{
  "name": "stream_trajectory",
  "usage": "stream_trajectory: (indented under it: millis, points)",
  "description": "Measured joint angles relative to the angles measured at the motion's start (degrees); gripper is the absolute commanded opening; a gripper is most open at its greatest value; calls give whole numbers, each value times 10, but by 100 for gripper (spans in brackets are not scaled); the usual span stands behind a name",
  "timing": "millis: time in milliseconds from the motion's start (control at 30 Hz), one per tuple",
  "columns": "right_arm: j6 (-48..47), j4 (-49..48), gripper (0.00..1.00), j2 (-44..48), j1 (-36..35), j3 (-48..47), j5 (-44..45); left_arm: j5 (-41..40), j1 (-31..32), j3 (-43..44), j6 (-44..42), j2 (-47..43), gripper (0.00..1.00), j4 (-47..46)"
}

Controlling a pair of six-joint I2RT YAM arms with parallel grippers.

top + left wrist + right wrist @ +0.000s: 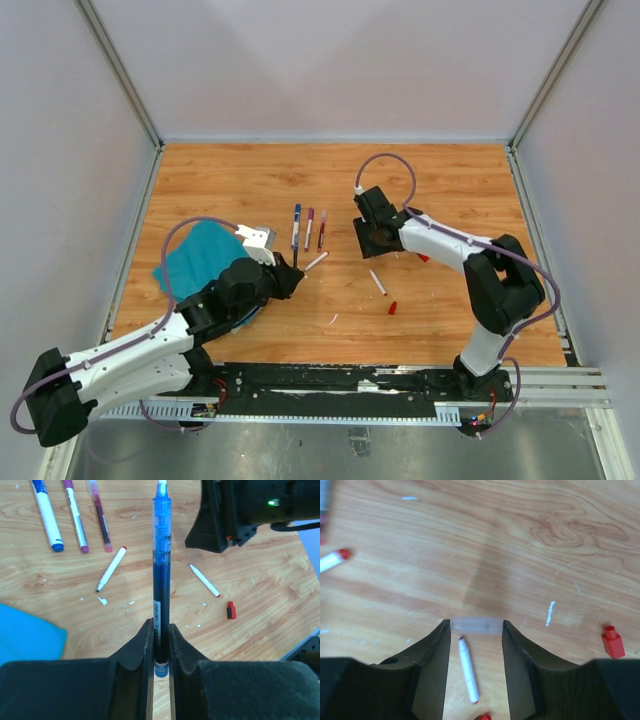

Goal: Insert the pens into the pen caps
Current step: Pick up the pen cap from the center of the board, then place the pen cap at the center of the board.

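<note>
Faintly, small black print is seen running along the barrel of the blue pen (161, 555), just ahead of the left gripper (160, 632). It seems to begin with "deli", and the rest is too small to be read. The pen is clamped tight between this gripper's two fingers near its back end. Its long axis is lined up with the gripper and pointed straight ahead, away from the wrist, with the pale tip farthest out. The barrel is translucent blue and darker along the half nearer the fingers. Ahead and to the left of this gripper, three capped pens (75, 515) are laid side by side on the wooden table (260, 630), in blue, purple and maroon. At the right gripper (475, 628), a clear cap (487, 626) is pinched crosswise between the fingertips. It touches both, and its long axis is set across the jaws. Behind the tips, between the fingers, a white pen (468, 672) with red ends is seen lying on the wood. A red cap (612, 642) is seen off to the right.
</note>
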State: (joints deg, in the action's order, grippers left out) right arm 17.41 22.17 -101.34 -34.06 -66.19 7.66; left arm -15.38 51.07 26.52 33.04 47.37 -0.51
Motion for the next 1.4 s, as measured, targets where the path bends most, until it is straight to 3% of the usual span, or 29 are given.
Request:
stream_trajectory:
  millis: [300, 567, 833, 1200, 1400]
  points:
    - [2, -6, 39, 111, -116, 31, 7, -64, 0, 0, 0, -76, 1, 35]
    - [47, 23, 39, 106, -198, 79, 13, -110, 0, 0, -1, -111, 0, 71]
    - [103, 29, 39, 66, -224, 78, 16, -119, 0, 0, -4, -106, 1, 79]
    - [117, 30, 58, 30, -228, 71, 18, -121, 0, 0, -7, -101, 1, 80]
    - [75, 25, 65, 56, -228, 76, 18, -123, 0, 0, -7, -101, 1, 80]
